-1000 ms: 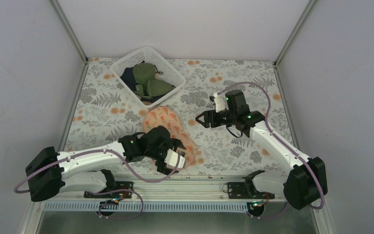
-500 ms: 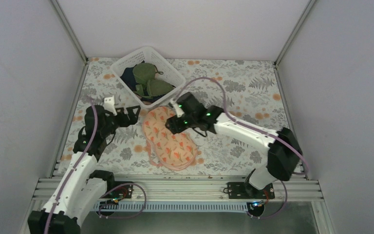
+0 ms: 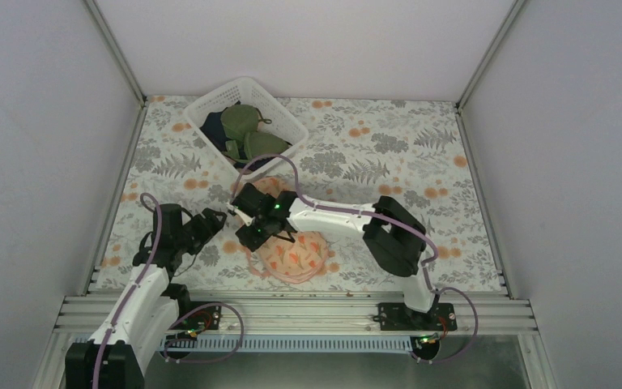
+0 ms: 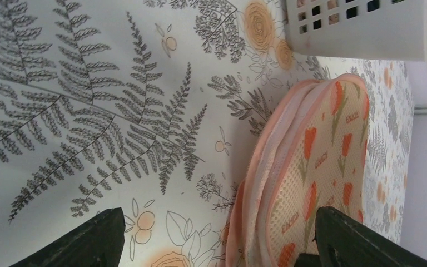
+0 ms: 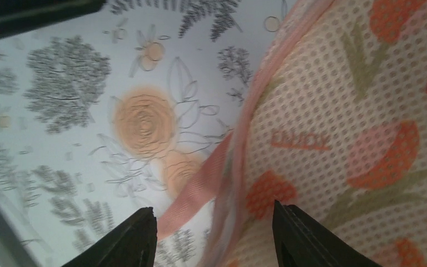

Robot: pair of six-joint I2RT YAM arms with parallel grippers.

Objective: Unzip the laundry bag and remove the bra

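The laundry bag (image 3: 296, 251) lies flat on the near middle of the floral cloth, peach-pink with an orange-red flower print. It looks closed. My right gripper (image 3: 249, 234) is open over the bag's left edge. In the right wrist view the right gripper (image 5: 214, 240) straddles the bag's (image 5: 356, 111) edge seam and a peach ribbon tab (image 5: 200, 189). My left gripper (image 3: 217, 217) is open just left of the bag. In the left wrist view the left gripper (image 4: 217, 245) faces the bag's (image 4: 311, 167) layered edge. The bra is hidden.
A white lattice basket (image 3: 205, 104) with olive-green bras (image 3: 247, 130) stands at the back left; its wall shows in the left wrist view (image 4: 361, 33). The right arm's elbow (image 3: 393, 235) stands right of the bag. Metal rails run along the near edge.
My right arm has swung left across the bag to its left edge. My left gripper has left the bag, swung out left, then come down closer to the bag's left side.
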